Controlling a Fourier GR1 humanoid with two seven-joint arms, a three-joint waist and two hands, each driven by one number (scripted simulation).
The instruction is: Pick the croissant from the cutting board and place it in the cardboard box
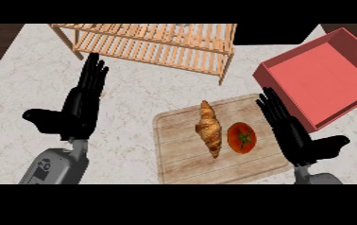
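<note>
1. Your work surface is a pale, marbled stone counter (132,125). Nearest you on it lies a rectangular light-wood cutting board (181,155).
2. The golden-brown, crescent-shaped croissant (209,132) lies lengthways near the board's middle, with a round red tomato (241,137) just beside it on the right.
3. Your black right hand (291,129) is over the board's right edge, fingers straight and spread, holding nothing. The tomato sits between it and the croissant.
4. Your black left hand (83,101) rests open, fingers up, at the left and well apart from the board. Leave it there.
5. The step in hand looks like the reach. Come down from above instead of sweeping sideways, so you don't knock the tomato. Close fingers and thumb across the croissant's thick middle.
6. Beyond the board's right corner sits the shallow red open box (317,84). Lift the croissant clear of its near wall before letting go.
7. Farthest off stands a slatted pale-wood rack (157,47). Your path need not go near it.
</note>
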